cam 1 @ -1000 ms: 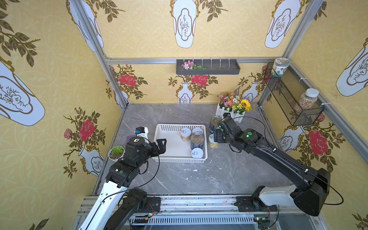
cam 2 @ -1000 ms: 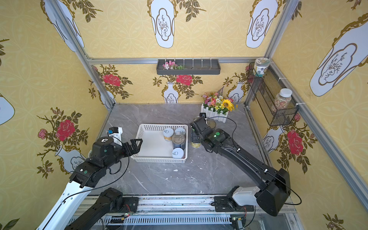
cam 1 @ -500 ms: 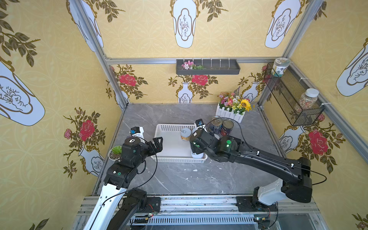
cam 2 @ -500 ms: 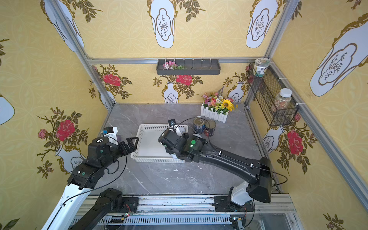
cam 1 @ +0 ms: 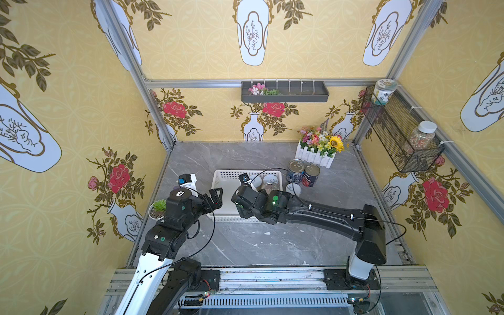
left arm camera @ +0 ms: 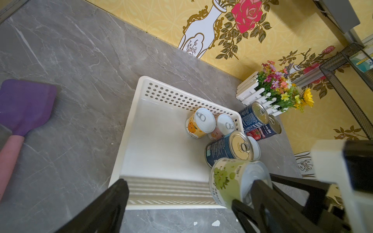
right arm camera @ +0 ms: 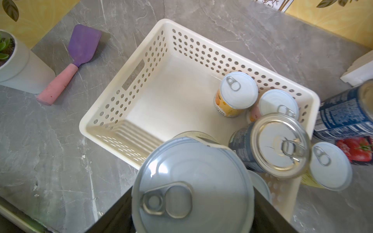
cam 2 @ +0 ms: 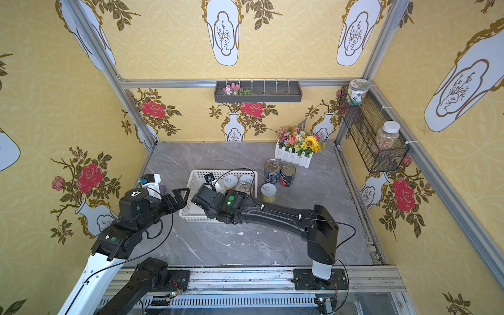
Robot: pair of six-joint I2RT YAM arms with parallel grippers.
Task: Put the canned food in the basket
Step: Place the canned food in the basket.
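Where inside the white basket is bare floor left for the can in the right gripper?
Bare: the basket floor from the handle-slot wall to the yellow can. Crowded: the opposite end, where yellow can, pink can and blue metal can bunch; the gripped green can hangs near them.

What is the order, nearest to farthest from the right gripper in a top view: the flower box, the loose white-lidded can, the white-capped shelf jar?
From the right gripper, holding the green can at the basket:
1. loose white-lidded can, on the table right of the basket.
2. flower box, at the table's back right.
3. white-capped jar, high on the wire shelf, far right.
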